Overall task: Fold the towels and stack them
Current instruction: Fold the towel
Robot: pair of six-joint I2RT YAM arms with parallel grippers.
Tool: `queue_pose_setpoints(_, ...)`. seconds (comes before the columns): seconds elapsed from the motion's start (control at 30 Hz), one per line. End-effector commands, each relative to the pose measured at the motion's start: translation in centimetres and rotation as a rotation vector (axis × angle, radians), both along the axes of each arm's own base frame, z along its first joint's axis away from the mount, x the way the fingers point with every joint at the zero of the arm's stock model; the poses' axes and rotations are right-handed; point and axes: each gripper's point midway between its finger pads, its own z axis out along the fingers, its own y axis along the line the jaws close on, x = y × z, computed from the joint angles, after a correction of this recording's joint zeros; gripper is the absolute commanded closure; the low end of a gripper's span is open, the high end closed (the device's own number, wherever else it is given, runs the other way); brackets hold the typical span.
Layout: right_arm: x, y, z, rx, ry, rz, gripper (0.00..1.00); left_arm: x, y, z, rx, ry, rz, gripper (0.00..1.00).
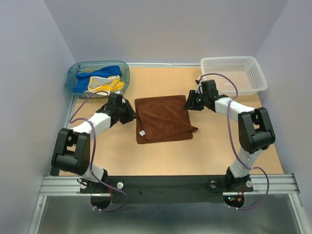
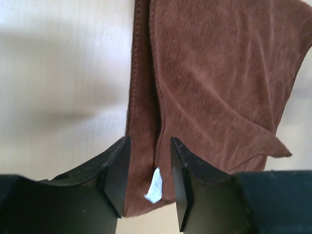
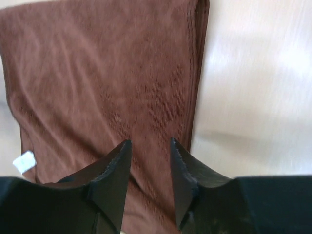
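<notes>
Rust-brown towel [image 1: 163,119] may fold askew
Left gripper [image 2: 148,141] and right gripper [image 3: 149,141], half-open and empty, flank the towel; catching one layer would skew it

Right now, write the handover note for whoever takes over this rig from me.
Left tool: open, over the brown towel's left edge, by its white tag.
Right tool: open, over the same towel's right side.
Towels: the brown one lies folded over mid-table. The blue towel and yellow towel are bunched in the teal tub.
Done: at least one fold on the brown towel.
Left: finish it, fold the other two, stack all three.
</notes>
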Motion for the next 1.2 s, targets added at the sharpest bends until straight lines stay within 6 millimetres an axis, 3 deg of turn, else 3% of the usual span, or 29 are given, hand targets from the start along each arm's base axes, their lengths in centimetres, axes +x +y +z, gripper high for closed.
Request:
queue_pose_setpoints(0.0,4.1,1.7,1.4,0.041,-0.095,-0.002,0.61,3.0,-0.7,0.5,-0.001,-0.045,0.019,0.54)
queue_pose_setpoints(0.03,4.6,1.8,0.1,0.033,-0.080,-0.004,0.61,3.5,-1.0,0.6,-0.006,-0.063,0.016,0.54)
queue_pose_setpoints(0.17,6.6,1.8,-1.3,0.000,-0.085,-0.016,0.64,4.4,-1.4,-0.6,-0.001,-0.037,0.013,0.54)
queue_pose_setpoints(0.2,7.0,1.5,-2.7,-0.025,-0.069,-0.029,0.66,4.6,-1.5,-0.7,-0.001,-0.034,0.010,0.55)
queue_pose_setpoints(0.27,8.3,1.1,-3.1,-0.046,-0.078,-0.059,0.69,5.4,-1.8,-1.3,0.002,-0.022,0.006,0.54)
queue_pose_setpoints(0.3,8.7,0.5,-4.2,-0.067,-0.063,-0.080,0.69,6.0,-2.0,-1.6,0.002,-0.016,0.006,0.54)
queue_pose_setpoints(0.43,10.9,-1.3,-4.8,-0.100,-0.075,-0.151,0.71,7.2,-2.6,-2.8,-0.003,0.011,-0.003,0.55)
queue_pose_setpoints(0.53,12.4,-3.0,-4.2,-0.118,-0.096,-0.219,0.71,9.0,-3.3,-2.2,-0.016,-0.008,-0.012,0.54)
queue_pose_setpoints(0.6,12.6,-3.0,-3.4,-0.111,-0.111,-0.222,0.71,9.5,-3.5,-1.9,-0.016,-0.013,-0.017,0.52)
queue_pose_setpoints(0.67,12.3,-2.7,-1.3,-0.083,-0.136,-0.216,0.70,9.9,-3.9,-0.7,-0.033,-0.027,-0.028,0.49)
queue_pose_setpoints(0.73,11.0,-2.7,-0.4,-0.054,-0.127,-0.222,0.68,9.9,-4.4,1.6,-0.045,-0.077,-0.040,0.43)
queue_pose_setpoints(0.77,10.5,-2.6,2.3,-0.027,-0.167,-0.219,0.65,8.7,-4.4,1.5,-0.017,-0.056,-0.048,0.41)
queue_pose_setpoints(0.8,9.8,-2.6,2.9,-0.016,-0.169,-0.219,0.63,8.2,-4.4,2.0,-0.006,-0.065,-0.051,0.39)
queue_pose_setpoints(0.83,8.3,-2.8,2.7,-0.007,-0.148,-0.226,0.60,7.5,-4.5,4.0,-0.008,-0.104,-0.054,0.35)
queue_pose_setpoints(0.9,6.4,-2.9,6.0,0.031,-0.198,-0.220,0.46,4.8,-5.0,3.9,0.014,-0.093,-0.071,0.32)
queue_pose_setpoints(0.93,4.5,-3.2,4.9,0.030,-0.157,-0.224,0.31,3.0,-4.8,4.6,0.023,-0.109,-0.074,0.29)
queue_pose_setpoints(0.97,3.5,-3.4,5.3,0.035,-0.157,-0.230,0.22,1.9,-5.0,4.8,0.029,-0.113,-0.080,0.27)
queue_pose_setpoints(1.0,2.5,-3.7,8.1,0.056,-0.211,-0.237,0.12,0.2,-6.1,5.0,0.030,-0.111,-0.101,0.23)
queue_pose_setpoints(1.03,1.4,-3.9,8.2,0.057,-0.205,-0.243,0.03,-1.0,-6.2,6.7,0.012,-0.154,-0.097,0.20)
queue_pose_setpoints(1.07,-0.2,-4.3,7.7,0.050,-0.179,-0.252,0.00,-2.6,-5.7,5.6,0.026,-0.133,-0.086,0.17)
queue_pose_setpoints(1.1,-1.0,-4.7,7.9,0.048,-0.179,-0.268,0.00,-3.8,-6.1,7.0,-0.025,-0.159,-0.062,0.15)
queue_pose_setpoints(1.13,-2.5,-5.3,8.8,0.063,-0.194,-0.296,0.00,-5.5,-6.2,5.9,-0.037,-0.136,-0.072,0.11)
queue_pose_setpoints(1.17,-3.3,-5.6,8.9,0.073,-0.194,-0.317,0.00,-6.2,-6.4,5.9,-0.063,-0.134,-0.068,0.09)
